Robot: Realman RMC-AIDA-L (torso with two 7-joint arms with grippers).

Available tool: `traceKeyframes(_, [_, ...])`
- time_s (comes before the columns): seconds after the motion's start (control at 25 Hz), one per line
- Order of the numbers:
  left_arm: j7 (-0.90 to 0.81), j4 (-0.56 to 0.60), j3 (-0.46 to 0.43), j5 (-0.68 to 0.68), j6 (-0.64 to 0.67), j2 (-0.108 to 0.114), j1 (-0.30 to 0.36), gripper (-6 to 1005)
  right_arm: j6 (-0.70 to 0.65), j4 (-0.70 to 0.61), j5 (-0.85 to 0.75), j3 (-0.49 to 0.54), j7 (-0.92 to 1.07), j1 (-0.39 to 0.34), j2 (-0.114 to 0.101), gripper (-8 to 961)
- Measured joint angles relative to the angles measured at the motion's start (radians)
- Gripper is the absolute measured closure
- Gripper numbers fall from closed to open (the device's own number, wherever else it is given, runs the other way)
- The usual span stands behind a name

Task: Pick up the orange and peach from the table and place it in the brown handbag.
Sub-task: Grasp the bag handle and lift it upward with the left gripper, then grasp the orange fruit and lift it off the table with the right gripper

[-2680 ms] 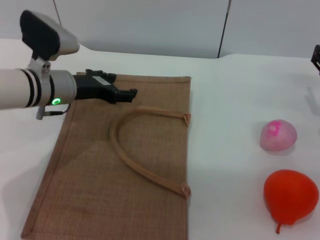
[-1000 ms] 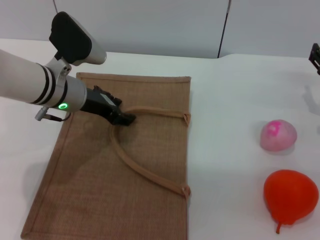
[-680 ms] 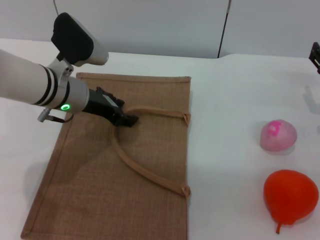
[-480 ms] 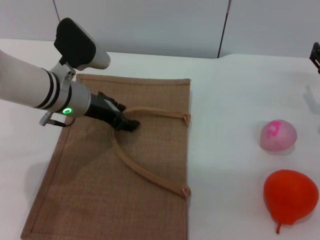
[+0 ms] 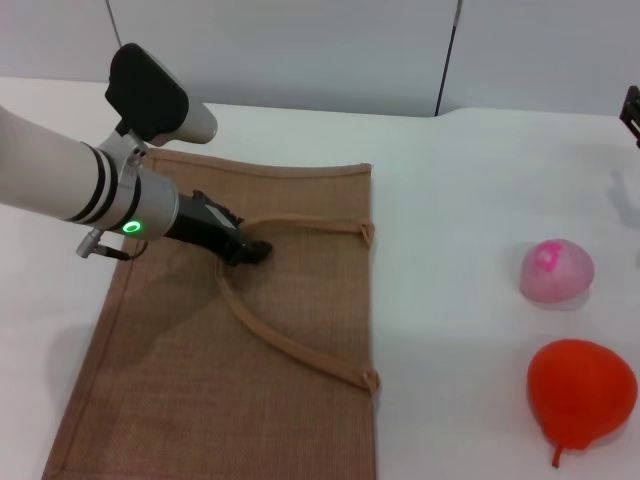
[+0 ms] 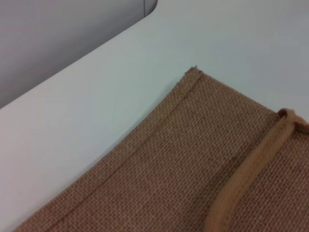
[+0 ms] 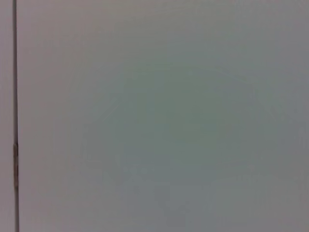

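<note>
The brown handbag [image 5: 200, 380] lies flat on the white table, left of centre in the head view. Its looped handle [image 5: 290, 345] rests on top. My left gripper [image 5: 252, 250] is down on the far bend of that handle and closing on it. The left wrist view shows the handbag's far corner [image 6: 193, 174] and a stretch of the handle [image 6: 251, 169]. The peach [image 5: 556, 270] sits on the table at the right, and the orange [image 5: 580, 392] lies just nearer than it. My right gripper [image 5: 632, 115] is parked at the far right edge, well away from both fruits.
White table [image 5: 450, 200] separates the handbag from the fruits. A grey wall with a dark vertical seam [image 5: 447, 60] runs behind the table. The right wrist view shows only a blank grey surface [image 7: 154, 116].
My left gripper came down from above the bag's far edge onto the handle bend and began closing there. The bag's far right corner has since shifted left and nearer. The fruits stayed put.
</note>
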Motion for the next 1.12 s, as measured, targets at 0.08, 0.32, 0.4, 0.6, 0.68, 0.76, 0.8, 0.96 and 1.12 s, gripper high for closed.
traceKeyframes(0.08, [0.0, 0.0, 0.003, 0.0, 0.001, 0.0, -0.001, 359, 0.0, 0.0, 0.0, 0.0, 0.0, 0.0, 0.0, 179])
traceKeyframes(0.32, [0.003, 0.004, 0.004, 0.002, 0.002, -0.002, -0.004, 711, 0.0, 0.0, 0.0, -0.002, 0.0, 0.0, 0.0, 178])
traceKeyframes(0.4, [-0.001, 0.011, 0.004, 0.002, 0.002, -0.002, -0.006, 800, 0.0, 0.0, 0.0, -0.003, 0.0, 0.0, 0.0, 178])
traceKeyframes(0.6, [-0.02, 0.022, -0.002, 0.002, -0.006, 0.0, -0.013, 863, 0.0, -0.001, 0.0, -0.007, 0.0, 0.0, 0.0, 178])
traceKeyframes(0.68, [-0.026, 0.043, -0.002, 0.002, -0.009, 0.001, -0.014, 876, 0.0, -0.002, -0.006, -0.009, 0.0, 0.0, -0.001, 178])
traceKeyframes(0.76, [-0.027, 0.076, -0.003, 0.002, -0.017, 0.001, -0.012, 876, 0.0, -0.004, -0.032, -0.01, 0.0, 0.0, -0.001, 178])
traceKeyframes(0.8, [-0.03, 0.098, -0.003, 0.002, -0.026, 0.001, -0.009, 876, 0.0, -0.005, -0.046, -0.01, 0.0, 0.0, -0.001, 178])
traceKeyframes(0.96, [-0.052, 0.238, -0.004, 0.002, -0.072, 0.001, 0.017, 876, 0.003, -0.023, -0.101, -0.01, 0.0, 0.001, 0.003, 178])
traceKeyframes(1.12, [-0.091, 0.434, -0.005, 0.006, -0.129, 0.002, 0.062, 876, 0.046, -0.067, -0.115, -0.009, -0.003, -0.004, 0.002, 177])
